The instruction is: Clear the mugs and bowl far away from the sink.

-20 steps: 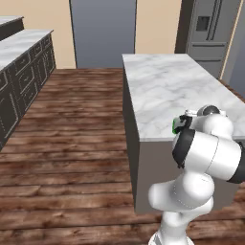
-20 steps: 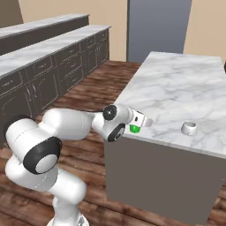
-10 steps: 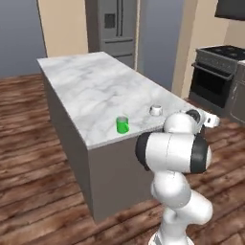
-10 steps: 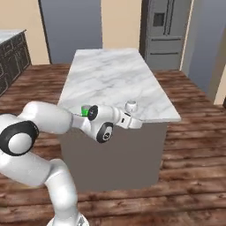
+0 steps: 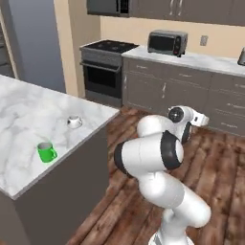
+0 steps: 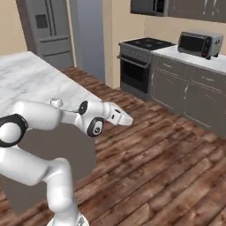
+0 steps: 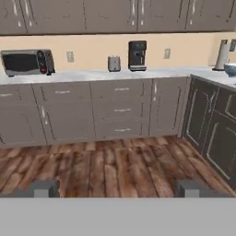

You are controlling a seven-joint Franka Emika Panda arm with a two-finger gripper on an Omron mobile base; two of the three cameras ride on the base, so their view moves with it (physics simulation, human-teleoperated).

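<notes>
The bright green mug (image 5: 46, 152) stands on the marble island (image 5: 19, 119) near its front edge. The squat white mug (image 5: 73, 121) stands further back, near the island's right corner, and also appears as a small white shape (image 6: 56, 102) behind my arm. My gripper (image 5: 200, 119) (image 6: 127, 119) hangs over the wooden floor, well away from the island, and points toward the wall cabinets. It is open and empty (image 7: 117, 189), its fingertips (image 7: 45, 188) wide apart. The pale blue bowl (image 7: 230, 69) peeks in on the far right counter. The sink is out of view.
A black stove (image 5: 102, 72) and a toaster oven (image 5: 166, 42) stand along the far wall. A microwave (image 7: 25, 62), toaster (image 7: 114, 63) and coffee machine (image 7: 137, 55) sit on the long grey-cabinet counter (image 7: 115, 73). Wooden floor (image 6: 167, 167) spreads between island and cabinets.
The whole picture has shifted: the base has turned, so the island slid to the left and the stove wall came into view. The mugs stand as before on the island. The gripper stays open.
</notes>
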